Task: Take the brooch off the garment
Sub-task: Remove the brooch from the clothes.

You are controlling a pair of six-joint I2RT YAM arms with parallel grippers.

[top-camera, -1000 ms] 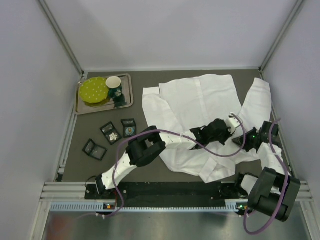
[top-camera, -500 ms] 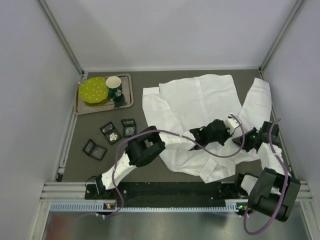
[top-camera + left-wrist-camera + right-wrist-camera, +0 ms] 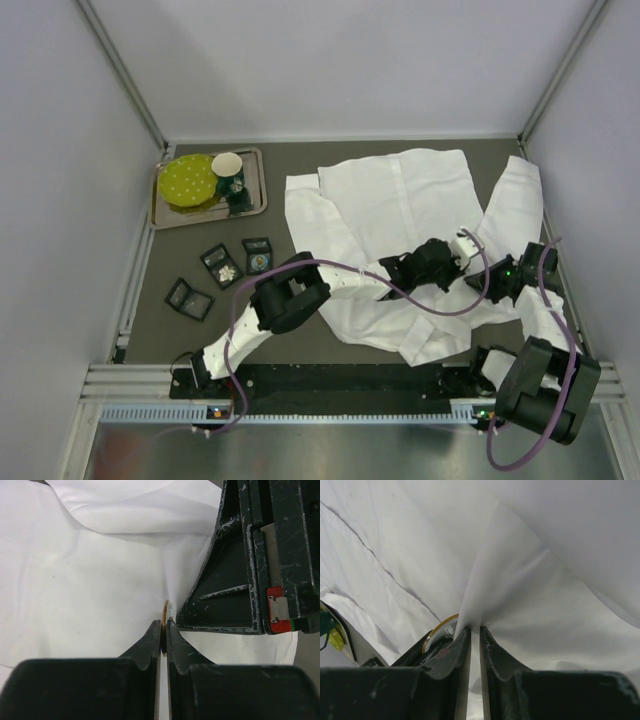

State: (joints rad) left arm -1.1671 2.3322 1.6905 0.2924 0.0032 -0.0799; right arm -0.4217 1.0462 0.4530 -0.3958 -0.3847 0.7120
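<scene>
The garment (image 3: 390, 200) is a large white shirt spread over the right half of the table. The brooch (image 3: 166, 611) is a thin gold-rimmed disc pinned to the cloth (image 3: 75, 580). My left gripper (image 3: 164, 626) is shut on the brooch edge-on; in the top view it (image 3: 462, 264) sits over the shirt's lower right part. My right gripper (image 3: 475, 629) is shut on a raised fold of the shirt (image 3: 545, 555) right beside the brooch (image 3: 436, 628). In the top view the right gripper (image 3: 483, 278) meets the left one tip to tip.
A metal tray (image 3: 255, 205) at the back left holds a yellow-green plate (image 3: 188, 180) and a cup (image 3: 228, 170). Three small black boxes (image 3: 220, 265) lie on the table left of the shirt. Walls close in both sides.
</scene>
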